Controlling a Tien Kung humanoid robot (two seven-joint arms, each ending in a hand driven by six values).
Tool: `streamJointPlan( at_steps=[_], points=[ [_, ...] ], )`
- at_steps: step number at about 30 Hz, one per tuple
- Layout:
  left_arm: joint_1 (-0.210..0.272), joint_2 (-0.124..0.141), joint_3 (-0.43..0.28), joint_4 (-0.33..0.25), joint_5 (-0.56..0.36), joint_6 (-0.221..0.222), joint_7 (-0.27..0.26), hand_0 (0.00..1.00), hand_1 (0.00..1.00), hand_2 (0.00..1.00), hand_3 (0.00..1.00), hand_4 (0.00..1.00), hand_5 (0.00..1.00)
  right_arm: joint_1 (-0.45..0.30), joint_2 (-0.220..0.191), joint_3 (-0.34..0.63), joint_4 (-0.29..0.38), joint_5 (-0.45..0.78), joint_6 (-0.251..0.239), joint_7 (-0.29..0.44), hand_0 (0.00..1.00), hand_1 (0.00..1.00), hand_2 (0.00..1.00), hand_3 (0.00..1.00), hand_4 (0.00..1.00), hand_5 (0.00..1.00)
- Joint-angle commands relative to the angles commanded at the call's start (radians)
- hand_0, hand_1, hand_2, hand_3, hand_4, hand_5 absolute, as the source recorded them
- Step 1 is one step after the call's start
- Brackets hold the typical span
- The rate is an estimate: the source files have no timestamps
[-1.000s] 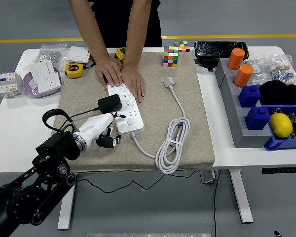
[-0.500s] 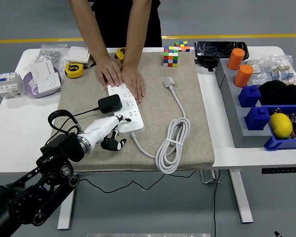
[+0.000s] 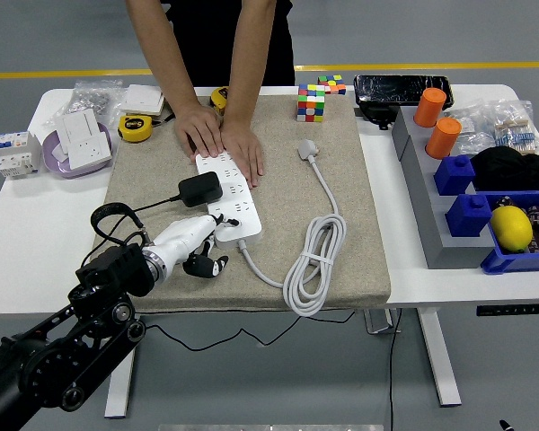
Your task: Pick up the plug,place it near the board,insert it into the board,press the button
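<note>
While pinned at its far end under both hands of a person (image 3: 220, 136) standing across the surface (image 3: 18, 233), white board (image 3: 231, 199) lying lengthwise on a beige mat (image 3: 350, 215), near end toward the robot. Black plug (image 3: 200, 189) sitting on the board's left edge about midway along, seemingly seated in a socket though hard to confirm from above, thin black cable looping off to the left. Left hand (image 3: 196, 244) reaching in from the lower left, white index finger stretched forward with its tip at the board's near end, apparently touching around the button; remaining fingers (image 3: 207, 266) curled under the palm, holding nothing. White power cord (image 3: 316, 256) trailing from the board's near end, coiled to the right, its plug head lying free on the mat. Farther back, a colour cube (image 3: 311, 101) on the mat's edge; yellow tape measure (image 3: 135, 127) to the left; blue bins (image 3: 521, 260) with a lemon at the right.
</note>
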Motion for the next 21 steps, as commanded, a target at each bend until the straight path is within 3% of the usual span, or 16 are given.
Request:
streamJointPlan(
  at_steps=[11, 21],
  points=[
    [0.001, 0.004, -0.012, -0.022, 0.014, -0.003, 0.0, 0.187, 0.002, 0.11, 0.833, 0.612, 0.002, -0.001, 0.0, -0.001, 0.0, -0.002, 0.0, -0.001, 0.891, 0.784, 0.767, 0.789, 0.998, 0.998],
    [-0.008, 0.014, -0.015, -0.159, 0.013, 0.004, -0.017, 0.212, 0.023, 0.139, 0.8, 0.614, 0.002, 0.001, 0.002, -0.001, 0.0, -0.003, 0.0, -0.002, 0.89, 0.784, 0.767, 0.788, 0.998, 0.998]
  ],
)
